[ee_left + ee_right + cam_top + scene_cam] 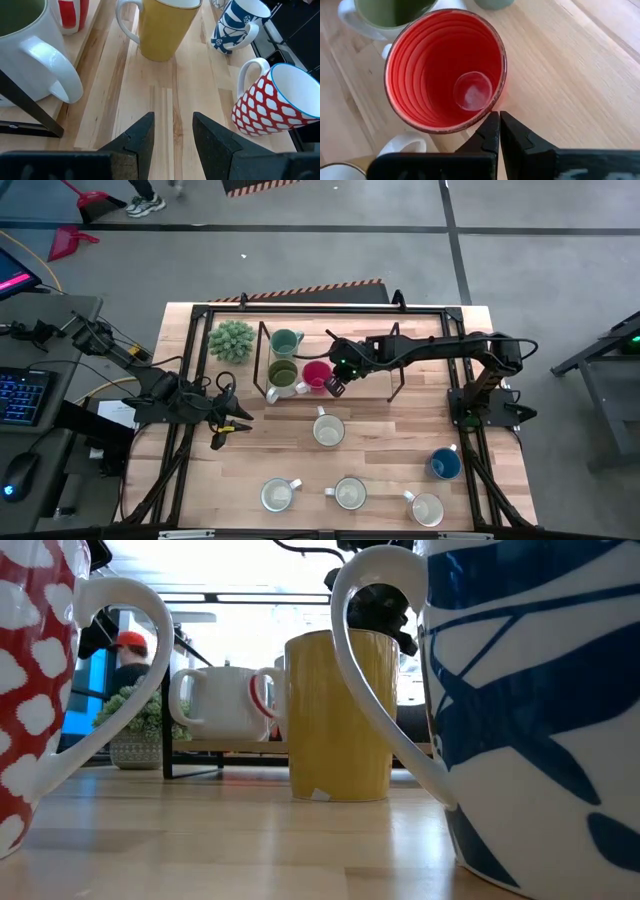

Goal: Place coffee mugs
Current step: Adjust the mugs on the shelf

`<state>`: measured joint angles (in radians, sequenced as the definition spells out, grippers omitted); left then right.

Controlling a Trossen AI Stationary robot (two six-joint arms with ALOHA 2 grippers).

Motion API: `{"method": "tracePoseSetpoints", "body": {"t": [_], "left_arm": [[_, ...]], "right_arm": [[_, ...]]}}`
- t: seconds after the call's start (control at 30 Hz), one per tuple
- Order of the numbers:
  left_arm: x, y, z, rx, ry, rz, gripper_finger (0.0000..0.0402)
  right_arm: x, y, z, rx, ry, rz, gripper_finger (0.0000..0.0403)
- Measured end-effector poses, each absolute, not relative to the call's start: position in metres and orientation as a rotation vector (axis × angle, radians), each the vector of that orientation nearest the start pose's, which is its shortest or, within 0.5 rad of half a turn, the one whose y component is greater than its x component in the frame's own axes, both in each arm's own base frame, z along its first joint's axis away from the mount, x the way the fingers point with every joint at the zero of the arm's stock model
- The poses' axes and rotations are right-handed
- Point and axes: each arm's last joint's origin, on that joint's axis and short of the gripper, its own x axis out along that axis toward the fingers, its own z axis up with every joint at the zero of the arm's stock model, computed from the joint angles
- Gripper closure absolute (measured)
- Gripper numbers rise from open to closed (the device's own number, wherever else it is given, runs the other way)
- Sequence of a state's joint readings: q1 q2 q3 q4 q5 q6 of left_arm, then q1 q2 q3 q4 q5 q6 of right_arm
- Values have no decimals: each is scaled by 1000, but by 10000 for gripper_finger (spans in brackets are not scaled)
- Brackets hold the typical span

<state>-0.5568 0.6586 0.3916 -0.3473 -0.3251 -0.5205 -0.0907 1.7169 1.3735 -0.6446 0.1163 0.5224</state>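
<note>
Wooden slats form the worktop, on which a black frame encloses the placement zone at the far side. Three mugs stand grouped inside that frame: the teal mug, the olive mug and the red mug, all upright with mouths facing up.

The right hand is closed, its fingers pressed together with nothing between them. The red mug sits directly ahead of its fingertips, rim just beside them; whether they touch cannot be told. The olive mug lies just beyond the red one.

Five mugs remain on the open worktop: a yellow mug at centre, the blue mug toward the right arm's base, and three pale mugs along the near edge.

The left hand hovers partly open and empty, with the yellow mug ahead of it. The right arm is judged nearer to that mug; its handle points toward the frame.
</note>
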Motion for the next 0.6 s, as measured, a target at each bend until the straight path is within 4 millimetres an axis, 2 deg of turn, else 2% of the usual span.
{"method": "tracePoseSetpoints", "body": {"t": [0.17, 0.6], "left_arm": [[125, -67, 203, -242, 595, -74, 280], [124, -66, 201, -230, 617, -67, 280]], "right_arm": [[359, -40, 258, 423, 887, -563, 402], [364, -40, 261, 446, 858, -475, 402]]}}
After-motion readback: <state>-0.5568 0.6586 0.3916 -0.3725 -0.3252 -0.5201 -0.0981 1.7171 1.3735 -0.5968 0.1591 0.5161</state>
